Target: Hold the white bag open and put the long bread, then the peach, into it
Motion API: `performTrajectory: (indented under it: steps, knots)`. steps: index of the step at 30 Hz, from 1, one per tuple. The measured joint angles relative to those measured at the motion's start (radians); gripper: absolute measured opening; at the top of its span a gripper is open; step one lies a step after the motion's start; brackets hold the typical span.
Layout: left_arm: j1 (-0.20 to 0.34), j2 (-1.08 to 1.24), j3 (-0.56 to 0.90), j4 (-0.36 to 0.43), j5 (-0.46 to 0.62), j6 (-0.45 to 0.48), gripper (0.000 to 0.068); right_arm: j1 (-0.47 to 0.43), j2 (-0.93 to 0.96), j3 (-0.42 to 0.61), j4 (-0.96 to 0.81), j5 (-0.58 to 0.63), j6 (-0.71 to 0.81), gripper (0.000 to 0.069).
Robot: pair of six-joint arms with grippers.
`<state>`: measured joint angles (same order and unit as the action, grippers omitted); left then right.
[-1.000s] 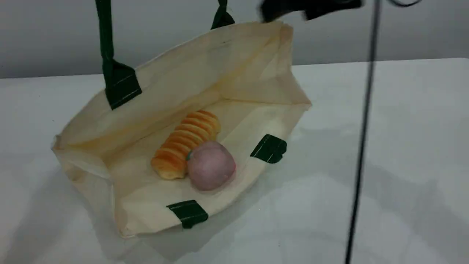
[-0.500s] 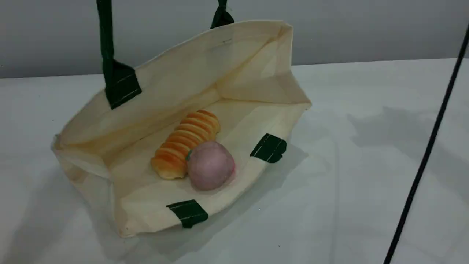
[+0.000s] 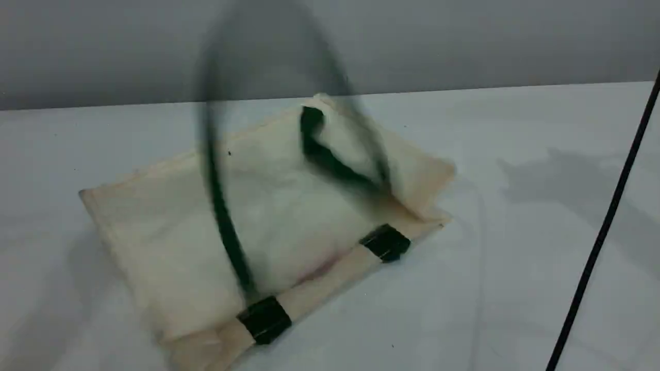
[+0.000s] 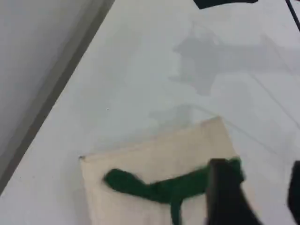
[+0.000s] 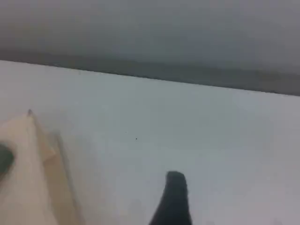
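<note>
The white bag point(image 3: 170, 226) lies collapsed flat on the table, its upper side fallen over the lower. One dark green strap point(image 3: 219, 201) is a blurred arc in mid-fall above it. The long bread is hidden under the fabric; a pink sliver of the peach shows at the opening. In the left wrist view my left gripper point(image 4: 260, 197) hangs over the bag point(image 4: 154, 154), open, with the green strap point(image 4: 154, 187) lying loose on the cloth below. The right wrist view shows one fingertip point(image 5: 174, 190) of my right gripper above bare table, open and holding nothing, with the bag's corner point(image 5: 23, 173) to its left.
A thin black cable point(image 3: 603, 232) runs slantwise down the scene's right side. Green patches point(image 3: 264, 319) point(image 3: 385, 242) mark the bag's near rim. White table surrounds the bag; a grey wall stands behind it.
The strap has dropped from my left gripper, whose fingers have come apart. The bag, held up and open before, has fallen shut over the bread and peach.
</note>
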<state>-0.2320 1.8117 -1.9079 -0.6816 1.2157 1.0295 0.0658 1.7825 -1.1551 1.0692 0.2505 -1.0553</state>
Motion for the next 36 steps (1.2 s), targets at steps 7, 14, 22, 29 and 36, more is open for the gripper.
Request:
performTrajectory:
  steps: [7,14,22,29,36]
  knots:
    - [0.000,0.000,0.000,-0.003,0.003,-0.015,0.0468,0.000,-0.026,0.000,0.000,-0.006,0.000,0.0580]
    - [0.001,-0.046,-0.001,0.088,0.007,-0.196,0.0470,0.000,-0.151,0.000,-0.079,0.094,0.020,0.0580]
    - [0.001,-0.190,-0.002,0.363,0.009,-0.433,0.0470,0.000,-0.358,0.000,-0.211,0.280,0.178,0.0580]
    - [0.001,-0.318,0.013,0.470,0.008,-0.649,0.0471,0.000,-0.572,0.000,-0.454,0.484,0.496,0.0580]
    - [0.001,-0.439,0.120,0.477,0.006,-0.780,0.0471,0.000,-0.767,0.000,-0.649,0.649,0.752,0.0580]
